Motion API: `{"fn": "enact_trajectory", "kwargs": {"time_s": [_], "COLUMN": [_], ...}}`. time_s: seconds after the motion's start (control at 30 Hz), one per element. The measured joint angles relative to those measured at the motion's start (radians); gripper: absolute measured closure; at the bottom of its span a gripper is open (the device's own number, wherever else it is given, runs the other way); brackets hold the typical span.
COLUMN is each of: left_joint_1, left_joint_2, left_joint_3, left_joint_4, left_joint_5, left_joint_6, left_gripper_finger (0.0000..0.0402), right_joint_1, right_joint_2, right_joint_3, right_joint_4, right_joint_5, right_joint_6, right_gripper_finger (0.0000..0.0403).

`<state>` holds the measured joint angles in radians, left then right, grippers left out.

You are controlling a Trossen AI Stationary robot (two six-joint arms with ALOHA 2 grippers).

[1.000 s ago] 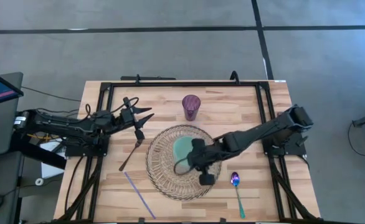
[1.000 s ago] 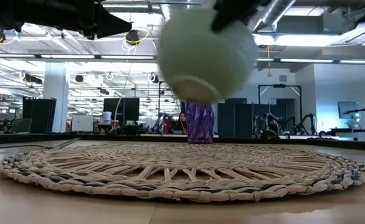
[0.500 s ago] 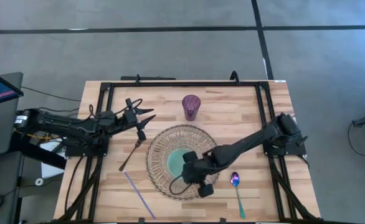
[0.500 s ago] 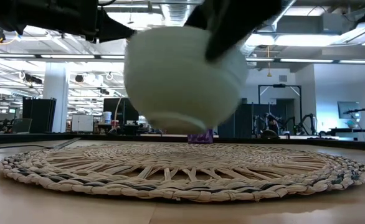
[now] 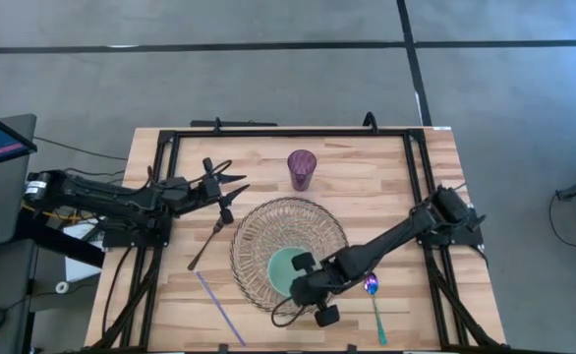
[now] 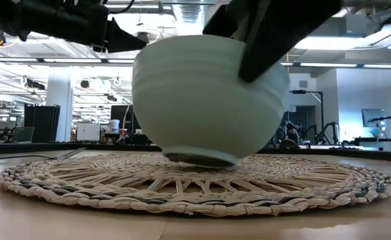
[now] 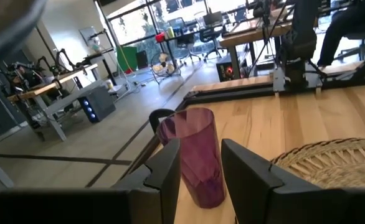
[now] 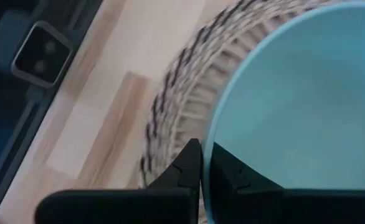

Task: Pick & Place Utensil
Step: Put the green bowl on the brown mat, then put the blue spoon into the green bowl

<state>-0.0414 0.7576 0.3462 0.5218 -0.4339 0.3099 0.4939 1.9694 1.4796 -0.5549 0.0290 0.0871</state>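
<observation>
A pale green bowl (image 5: 286,267) sits over the near part of a round woven mat (image 5: 268,221). My right gripper (image 5: 302,279) is shut on the bowl's rim. In the low view the bowl (image 6: 195,100) is slightly tilted, with its foot (image 6: 199,159) down at the mat (image 6: 82,183). A spoon with a teal handle (image 5: 374,295) lies on the table right of the mat. A fork (image 5: 205,246) lies left of it. My left gripper (image 5: 225,187) hovers open above the fork's far end, pointing at the purple cup (image 7: 195,152). My right gripper holds the bowl by its rim (image 8: 208,146), on the side toward the table's near right. One finger is inside the bowl and one finger (image 6: 269,47) is outside. The fingers slant down from the right. The bowl is slightly tilted, its foot at the mat.
A purple cup (image 5: 302,169) stands upright beyond the mat's far edge. A thin purple stick (image 5: 219,308) lies near the table's near left corner. A black frame rail (image 5: 288,132) runs around the table. A small camera (image 8: 42,53) sits at the near edge.
My right gripper has carried the bowl from over the mat's middle toward the table's near edge and down. The bowl, held well above the mat a second ago, now has its foot at the mat's near part.
</observation>
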Motion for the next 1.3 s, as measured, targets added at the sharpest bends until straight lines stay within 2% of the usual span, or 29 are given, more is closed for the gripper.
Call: {"fn": "enact_trajectory", "kwargs": {"time_s": [0.33,0.6,0.83,1.07,1.3], "left_joint_1": [0.000,0.000,0.000,0.000,0.000], "left_joint_2": [0.004,0.004,0.004,0.004,0.004], "left_joint_3": [0.000,0.000,0.000,0.000,0.000], "left_joint_4": [-0.001,-0.001,-0.005,-0.006,-0.009], "left_joint_5": [0.000,0.000,0.000,0.000,0.000], "left_joint_6": [0.000,0.000,-0.004,-0.004,-0.004], "left_gripper_finger": [0.0285,0.0285,0.0285,0.0285,0.0285], "right_joint_1": [0.002,-0.011,-0.013,-0.018,-0.034], "right_joint_2": [0.009,0.009,0.006,0.006,0.005], "right_joint_3": [0.000,0.000,0.000,0.001,0.092], "right_joint_4": [-0.010,-0.011,-0.007,-0.011,-0.059], "right_joint_5": [0.081,0.078,0.074,0.073,0.073], "right_joint_6": [0.045,0.052,0.186,0.194,0.195], "right_gripper_finger": [0.0359,0.0332,0.0311,0.0282,0.0262]}}
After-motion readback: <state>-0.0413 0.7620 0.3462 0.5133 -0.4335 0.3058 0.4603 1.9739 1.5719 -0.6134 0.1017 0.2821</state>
